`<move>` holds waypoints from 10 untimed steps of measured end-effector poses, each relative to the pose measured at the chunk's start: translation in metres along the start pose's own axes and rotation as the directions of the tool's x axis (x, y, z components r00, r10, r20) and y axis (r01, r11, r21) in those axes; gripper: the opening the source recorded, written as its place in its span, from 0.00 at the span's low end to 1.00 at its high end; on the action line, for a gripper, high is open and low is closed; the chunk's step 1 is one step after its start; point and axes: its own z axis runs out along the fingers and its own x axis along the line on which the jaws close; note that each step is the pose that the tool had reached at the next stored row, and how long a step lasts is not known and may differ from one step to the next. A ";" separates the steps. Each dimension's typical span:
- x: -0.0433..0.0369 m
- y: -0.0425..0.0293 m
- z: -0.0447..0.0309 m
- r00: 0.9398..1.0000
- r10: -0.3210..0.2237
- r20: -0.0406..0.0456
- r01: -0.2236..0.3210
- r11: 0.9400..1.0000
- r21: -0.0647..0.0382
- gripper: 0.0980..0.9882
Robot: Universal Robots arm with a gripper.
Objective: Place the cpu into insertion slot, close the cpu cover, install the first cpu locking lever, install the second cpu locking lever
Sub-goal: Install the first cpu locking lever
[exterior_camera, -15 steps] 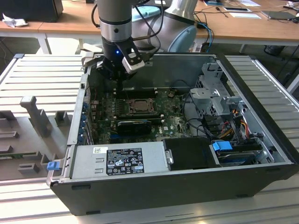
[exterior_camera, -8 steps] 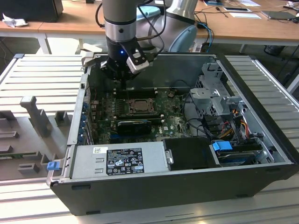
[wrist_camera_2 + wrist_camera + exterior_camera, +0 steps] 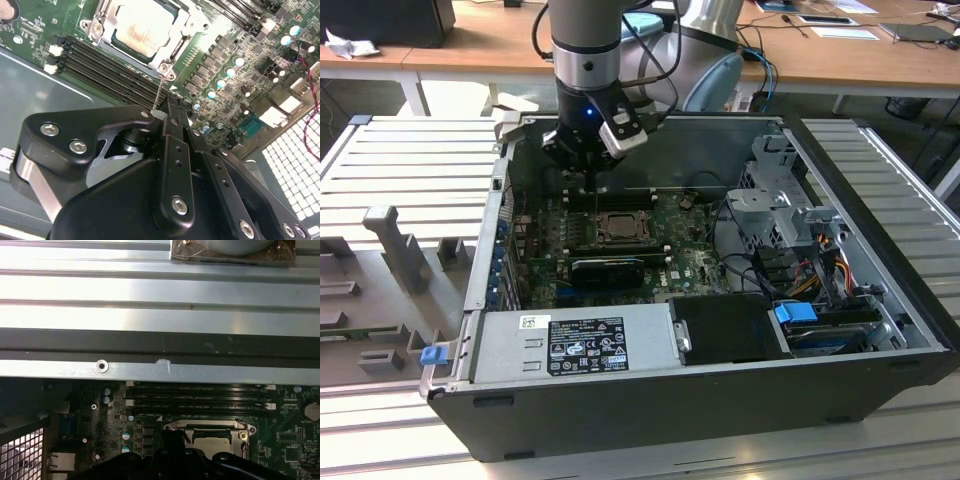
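The cpu (image 3: 142, 30) lies with its pale silvery face up in the insertion slot (image 3: 620, 227) on the motherboard. The cpu cover (image 3: 182, 35) lies flat around it as a silvery frame. In the first wrist view the cpu (image 3: 212, 444) and the cover (image 3: 205, 427) sit just past the black gripper body. A thin wire locking lever (image 3: 158, 90) rises from the socket's corner to my gripper (image 3: 165, 114). The fingers are shut on the lever's tip. In the exterior view my gripper (image 3: 582, 162) hangs inside the case, just behind the socket.
Black memory slots (image 3: 105, 65) run beside the socket. The grey power supply (image 3: 585, 340) fills the case's near side, and a black card (image 3: 605, 270) lies between it and the socket. A drive cage (image 3: 780, 200) and cables (image 3: 820, 260) occupy the exterior view's right.
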 end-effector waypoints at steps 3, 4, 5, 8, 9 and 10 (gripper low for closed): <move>-0.0030 -0.0001 0.0001 1.000 0.000 0.000 0.000 1.000 0.000 0.01; -0.0039 -0.0001 0.0001 1.000 0.000 0.000 0.000 1.000 0.000 0.01; -0.0046 -0.0001 0.0002 1.000 0.000 0.000 0.000 1.000 0.000 0.01; -0.0075 -0.0002 0.0003 1.000 0.000 0.000 0.000 1.000 0.000 0.01; -0.0088 -0.0002 0.0003 1.000 0.000 0.000 0.000 1.000 0.000 0.01; -0.0102 -0.0003 0.0004 1.000 0.000 0.000 0.000 1.000 0.000 0.01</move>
